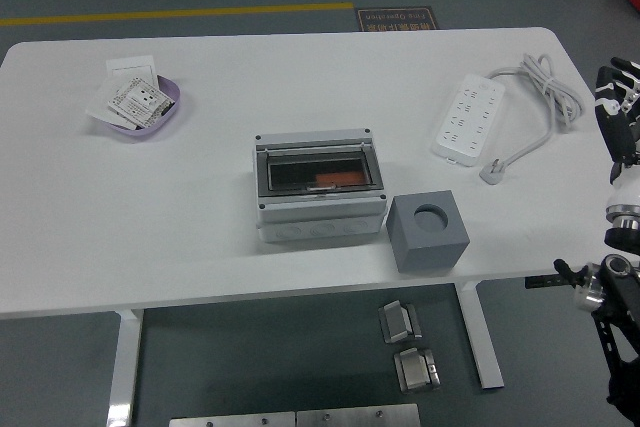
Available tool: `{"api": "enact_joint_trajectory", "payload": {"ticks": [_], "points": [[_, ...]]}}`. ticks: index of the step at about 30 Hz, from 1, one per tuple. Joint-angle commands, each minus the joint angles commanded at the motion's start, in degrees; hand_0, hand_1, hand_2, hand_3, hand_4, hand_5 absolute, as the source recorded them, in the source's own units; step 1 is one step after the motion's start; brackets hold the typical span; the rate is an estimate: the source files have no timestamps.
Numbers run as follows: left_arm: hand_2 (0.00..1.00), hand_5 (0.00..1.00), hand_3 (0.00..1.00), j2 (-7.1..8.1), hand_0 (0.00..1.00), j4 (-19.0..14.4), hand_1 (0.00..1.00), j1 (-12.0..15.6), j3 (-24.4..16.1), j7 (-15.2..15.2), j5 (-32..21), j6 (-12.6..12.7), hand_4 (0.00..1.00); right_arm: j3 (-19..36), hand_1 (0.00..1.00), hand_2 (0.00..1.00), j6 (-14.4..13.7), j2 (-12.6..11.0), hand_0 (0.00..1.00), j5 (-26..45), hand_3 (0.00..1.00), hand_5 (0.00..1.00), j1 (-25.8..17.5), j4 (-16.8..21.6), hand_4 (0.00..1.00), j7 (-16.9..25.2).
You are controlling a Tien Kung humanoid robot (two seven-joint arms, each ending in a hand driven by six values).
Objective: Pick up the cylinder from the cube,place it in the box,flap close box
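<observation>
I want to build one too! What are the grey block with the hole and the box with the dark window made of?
The grey block looks like matte plastic or dense foam: dull and even, no shine, so either could fit. The box looks like hard light-grey plastic, with moulded corners and screw spots. Its window seems to be tinted see-through plastic, since something orange shows through.

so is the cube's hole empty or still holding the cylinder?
Empty. The gray cube shows only a dark round recess on top; nothing sticks out. An orange item lies inside the box.

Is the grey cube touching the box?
Cannot tell. In the head view the cube's upper left corner meets the box's lower right corner, with no clear gap or contact.
</observation>
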Motion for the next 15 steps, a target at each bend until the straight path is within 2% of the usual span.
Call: {"api": "enact_joint_trajectory", "payload": {"ticks": [7, 12, 13, 15], "points": [[0.489, 0.307, 0.619, 0.42, 0.63, 0.0, 0.626, -1.2, -0.9, -0.6, -0.3, -2.4, 0.662, 0.3, 0.64, 0.663, 0.8, -0.5, 0.722, -2.1, 0.664, 0.441, -0.6, 0.7, 0.695, -2.0], [0.495, 0.309, 0.618, 0.56, 0.63, 0.0, 0.626, -2.3, -1.1, -1.0, -0.1, -3.2, 0.661, 0.2, 0.64, 0.663, 1.5, -0.7, 0.722, -4.1, 0.664, 0.441, -0.6, 0.5, 0.695, -3.9], [0.495, 0.309, 0.618, 0.58, 0.63, 0.0, 0.626, -2.4, -1.2, -0.8, 0.0, -3.2, 0.661, 0.1, 0.659, 0.688, 1.5, -0.7, 0.726, -4.5, 0.691, 0.344, -0.4, 0.5, 0.728, -4.2], [0.495, 0.309, 0.618, 0.65, 0.63, 0.0, 0.626, -2.5, -1.5, -0.5, 0.4, -3.1, 0.661, -0.1, 0.659, 0.688, 1.4, -0.9, 0.726, -5.1, 0.691, 0.344, -0.2, 0.4, 0.728, -4.8]]}}
